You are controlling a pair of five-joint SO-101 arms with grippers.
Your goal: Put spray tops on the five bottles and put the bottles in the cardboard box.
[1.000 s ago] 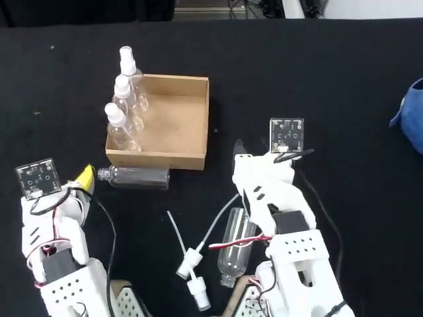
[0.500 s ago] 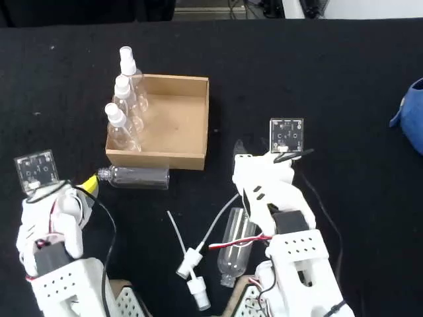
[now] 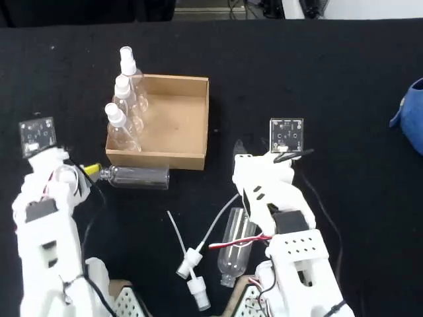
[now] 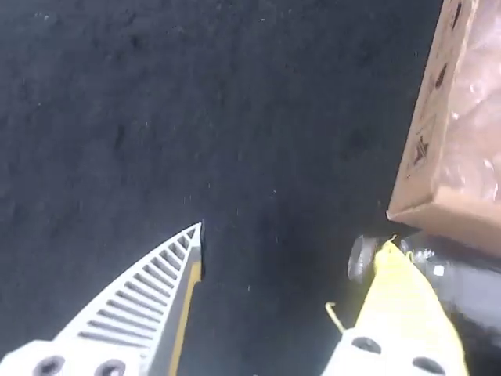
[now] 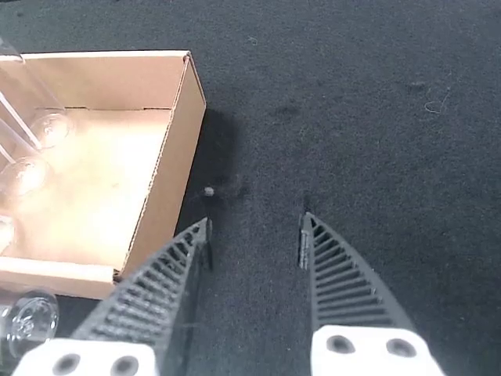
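Now the left gripper (image 4: 291,239) hangs low over the black counter (image 3: 344,79), spread wide with nothing between its fingers. Its yellow finger (image 4: 399,290) sits just beside the open neck of a capless bottle (image 3: 135,177), which lies on its side along the front wall of the cardboard box (image 3: 158,159). The right gripper (image 5: 255,223) is also parted and empty, above bare counter beside the box. Three capped bottles (image 3: 122,129) stand in a row along one side of the box. Near the right arm's base lies a second bare bottle (image 3: 232,257), with two loose spray tops (image 3: 185,267) beside it.
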